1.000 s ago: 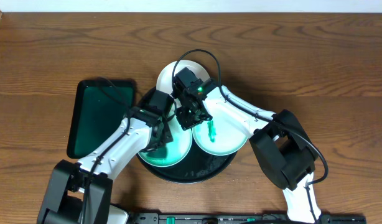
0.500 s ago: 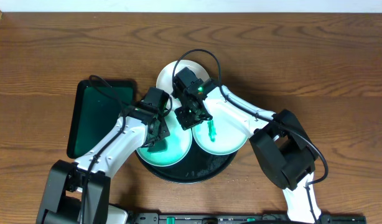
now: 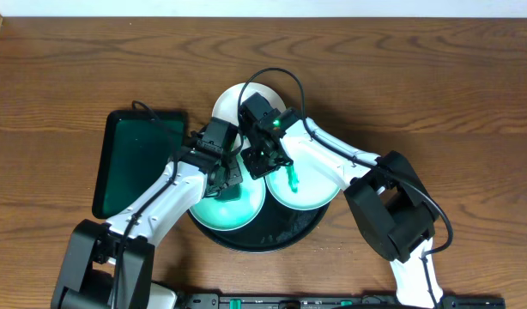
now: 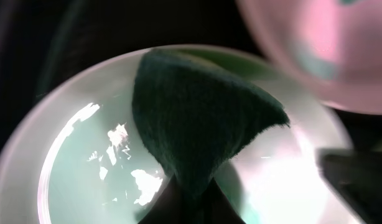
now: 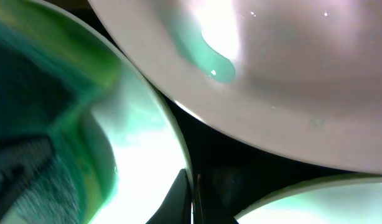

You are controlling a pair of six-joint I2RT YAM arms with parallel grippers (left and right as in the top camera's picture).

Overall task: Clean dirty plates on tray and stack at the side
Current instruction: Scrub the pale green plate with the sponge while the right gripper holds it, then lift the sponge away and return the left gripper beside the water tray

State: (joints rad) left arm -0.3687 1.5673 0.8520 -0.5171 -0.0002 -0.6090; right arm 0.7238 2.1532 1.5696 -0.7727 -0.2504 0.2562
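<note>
We see the tray (image 3: 279,237) only at 6 o'clock; arms (image 3: 332,153) hide part of the 12 o'clock plate (image 3: 230,103); the cloth (image 4: 197,118) looks blurred.

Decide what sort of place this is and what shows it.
Probably a robotics test bench: two robot arms over a wooden table, with plates on a black tray.

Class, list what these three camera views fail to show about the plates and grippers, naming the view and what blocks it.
- Left plate middle: overhead, left gripper covers it; left wrist, dark green cloth covers it.
- Right gripper jaws: overhead, its own body hides them; right wrist, blurred and cut by the bottom edge.
- Back plate middle: overhead, under the right arm.
</note>
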